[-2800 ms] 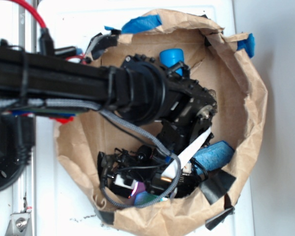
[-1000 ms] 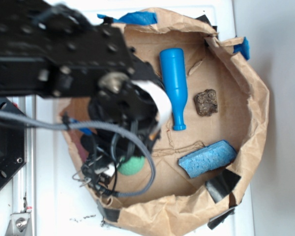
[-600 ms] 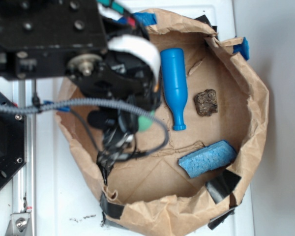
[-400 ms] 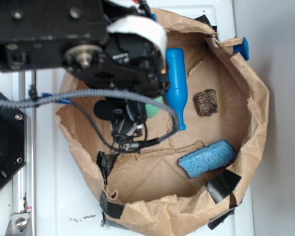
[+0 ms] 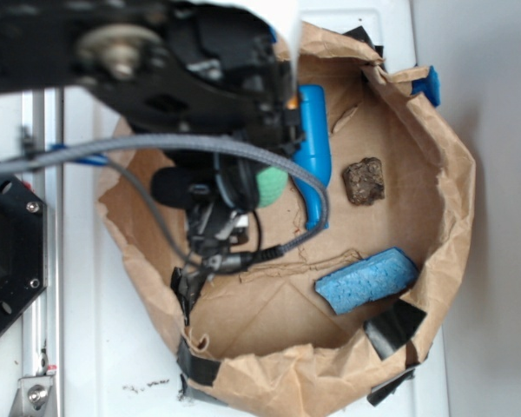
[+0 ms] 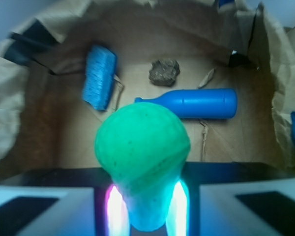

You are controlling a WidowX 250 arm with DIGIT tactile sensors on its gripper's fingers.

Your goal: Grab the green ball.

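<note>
Green ball (image 6: 141, 147) sits pinched in the closed gripper (image 6: 143, 206), seemingly above the paper bag's (image 6: 265, 64) floor; grab looks done.

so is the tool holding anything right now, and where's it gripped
Yes, the tool is shut on the green ball, its two fingers pinching the ball's lower sides; the ball is lifted above the bin floor.

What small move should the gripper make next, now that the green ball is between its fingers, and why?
Probably a short, steady lift with no change in grip. In the wrist view the gripper is shut on the green ball, which hangs above the box floor, the blue bottle lying below. Opening would likely drop it.
</note>
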